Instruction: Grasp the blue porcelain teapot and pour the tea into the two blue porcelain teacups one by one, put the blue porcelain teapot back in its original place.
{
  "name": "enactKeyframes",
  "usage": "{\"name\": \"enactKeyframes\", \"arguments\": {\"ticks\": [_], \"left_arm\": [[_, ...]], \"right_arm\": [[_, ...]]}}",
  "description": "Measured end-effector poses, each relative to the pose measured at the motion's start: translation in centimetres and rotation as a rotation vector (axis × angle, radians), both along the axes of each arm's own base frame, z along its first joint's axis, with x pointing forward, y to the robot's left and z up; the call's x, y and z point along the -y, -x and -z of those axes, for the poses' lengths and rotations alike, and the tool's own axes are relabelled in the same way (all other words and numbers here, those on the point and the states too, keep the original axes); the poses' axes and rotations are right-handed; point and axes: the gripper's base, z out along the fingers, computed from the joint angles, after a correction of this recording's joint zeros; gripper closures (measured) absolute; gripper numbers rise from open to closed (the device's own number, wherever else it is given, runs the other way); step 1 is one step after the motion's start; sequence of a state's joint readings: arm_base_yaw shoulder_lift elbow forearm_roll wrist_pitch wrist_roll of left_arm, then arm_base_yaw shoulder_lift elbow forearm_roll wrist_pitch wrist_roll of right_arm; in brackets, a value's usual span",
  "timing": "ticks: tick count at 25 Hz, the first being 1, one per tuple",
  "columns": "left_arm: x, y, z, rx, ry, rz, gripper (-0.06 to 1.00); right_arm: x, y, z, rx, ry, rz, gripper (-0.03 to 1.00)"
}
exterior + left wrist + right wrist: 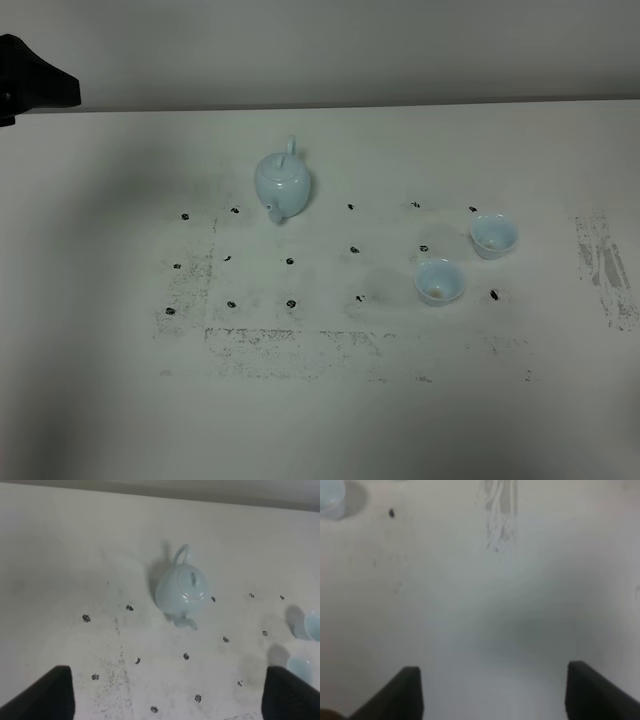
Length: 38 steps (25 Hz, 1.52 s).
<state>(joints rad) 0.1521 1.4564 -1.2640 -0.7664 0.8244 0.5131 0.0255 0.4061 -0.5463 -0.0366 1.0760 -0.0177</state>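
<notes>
i see a brownish speck (pixel 436 291) in the near cup (pixel 438 281), pale-blue teapot (pixel 283 186) lidded, left gripper (pixel 167 700) and right gripper (pixel 495 695) spread.

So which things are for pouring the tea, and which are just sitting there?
For the job: blue teapot; far teacup; near teacup.
Just there: black dots; scuff marks; white table.

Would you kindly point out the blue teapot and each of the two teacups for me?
blue porcelain teapot (pixel 283 186): exterior high view, on its round body.
nearer teacup (pixel 440 298): exterior high view, on its front wall.
farther teacup (pixel 494 252): exterior high view, on its front wall.
</notes>
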Motion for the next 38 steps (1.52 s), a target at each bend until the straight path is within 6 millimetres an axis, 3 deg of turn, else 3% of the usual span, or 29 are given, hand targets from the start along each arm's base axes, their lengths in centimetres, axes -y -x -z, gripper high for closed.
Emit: {"name": "enactKeyframes", "arguments": {"ticks": [18, 30, 38], "left_arm": [[0.0, 0.0, 0.0, 0.010, -0.011, 0.012, 0.22], [0.2, 0.0, -0.2, 0.034, -0.006, 0.034, 0.22], [0.5, -0.1, -0.6, 0.096, -0.003, 0.097, 0.22]], "right_arm": [[0.0, 6.5, 0.0, 0.345, -0.011, -0.026, 0.39], [-0.1, 6.6, 0.0, 0.354, -0.015, -0.028, 0.39], [-0.6, 6.6, 0.0, 0.352, -0.111, -0.029, 0.39]]}}
